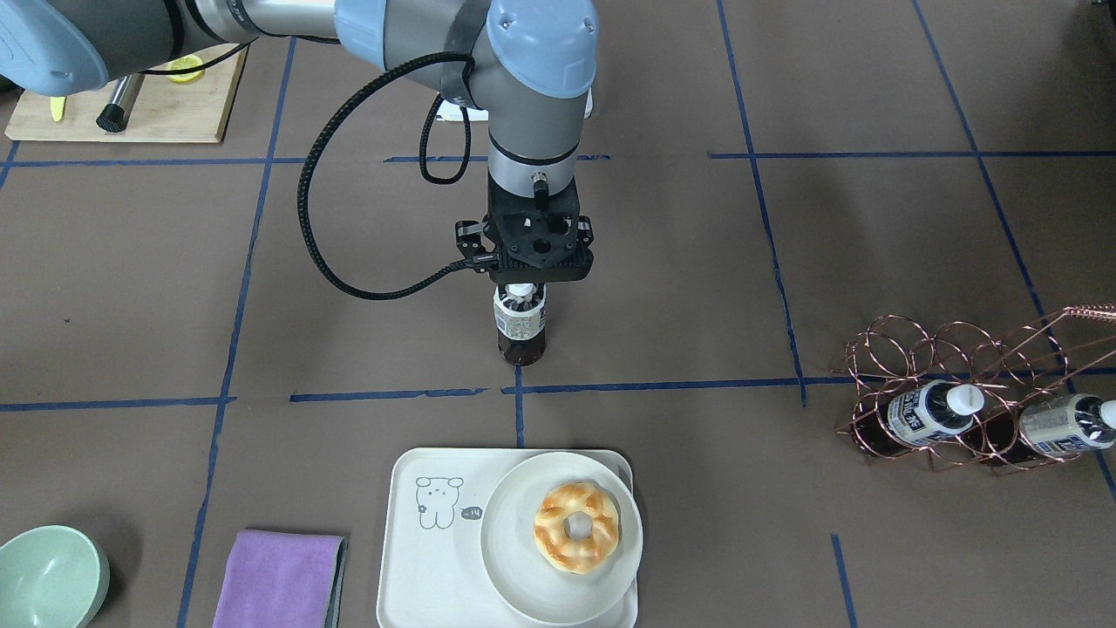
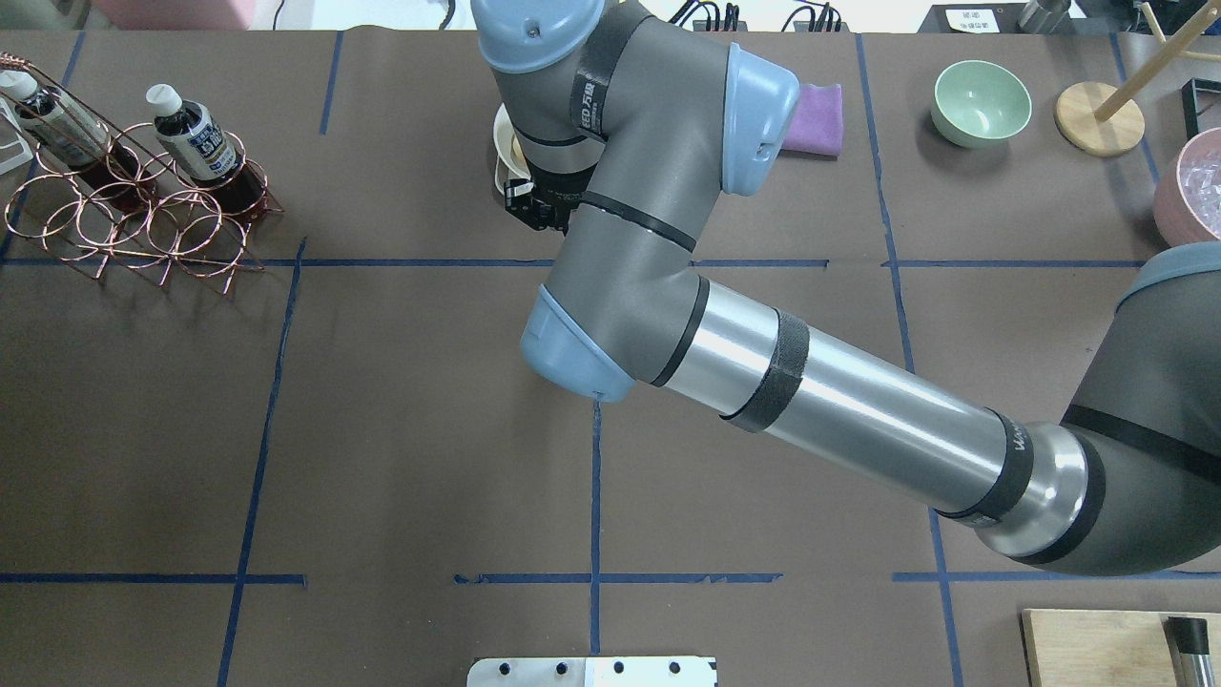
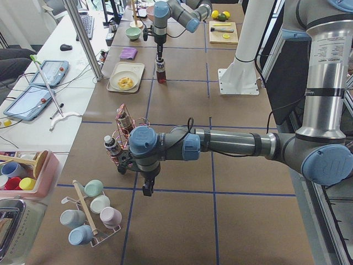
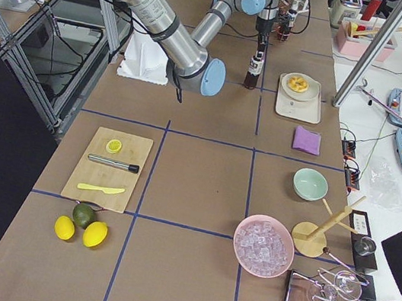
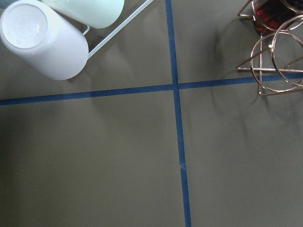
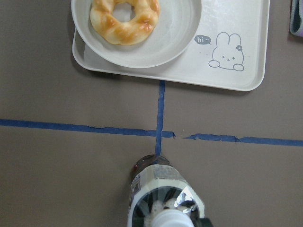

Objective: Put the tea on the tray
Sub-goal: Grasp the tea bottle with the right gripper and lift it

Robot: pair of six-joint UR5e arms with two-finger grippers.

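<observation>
The tea (image 1: 520, 324) is a small bottle of dark liquid with a white cap and pale label. It stands upright near the table's middle, short of the tray. My right gripper (image 1: 522, 295) points straight down and is shut on the tea at its neck. I cannot tell whether the base touches the table. The right wrist view shows the tea (image 6: 158, 184) from above. The off-white tray (image 1: 418, 558) with a grey cartoon animal also shows there (image 6: 236, 52). My left gripper (image 3: 148, 190) hangs far off near a mug rack. I cannot tell whether it is open or shut.
A round cream plate (image 1: 523, 580) with a ring-shaped pastry (image 1: 575, 523) covers one half of the tray. A copper wire rack (image 1: 959, 392) holds two more bottles. A purple cloth (image 1: 279, 580) and green bowl (image 1: 48, 580) lie beside the tray. A cutting board (image 1: 148, 109) sits further back.
</observation>
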